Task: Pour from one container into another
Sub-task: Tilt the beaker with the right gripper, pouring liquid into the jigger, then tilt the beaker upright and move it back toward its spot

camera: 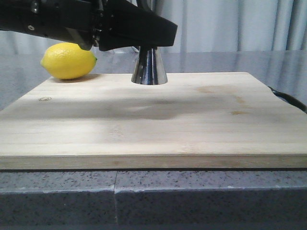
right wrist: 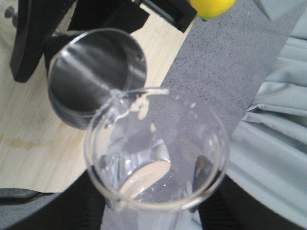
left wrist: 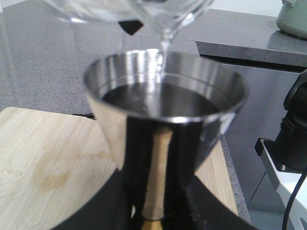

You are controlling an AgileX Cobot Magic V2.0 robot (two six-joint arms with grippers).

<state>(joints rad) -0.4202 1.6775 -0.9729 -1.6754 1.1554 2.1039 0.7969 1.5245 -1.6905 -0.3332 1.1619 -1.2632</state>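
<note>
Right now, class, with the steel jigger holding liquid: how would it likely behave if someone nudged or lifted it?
The jigger has a wide, liquid-filled cup above a narrow waist, held there by the left gripper, so a nudge would probably not tip it. Its mirror-polished surface likely makes it slippery to hold. It seems rigid metal, unlikely to dent, unlike the glass beaker pouring above it.

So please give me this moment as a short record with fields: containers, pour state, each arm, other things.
beaker: clear glass, tilted, lip over jigger
jigger: steel, upright, partly filled
pour: thin clear stream running from lip into jigger
right fingers: around beaker
left fingers: either side of jigger stem
cutting board: wooden, under jigger
lemon: on board, back left corner
</note>
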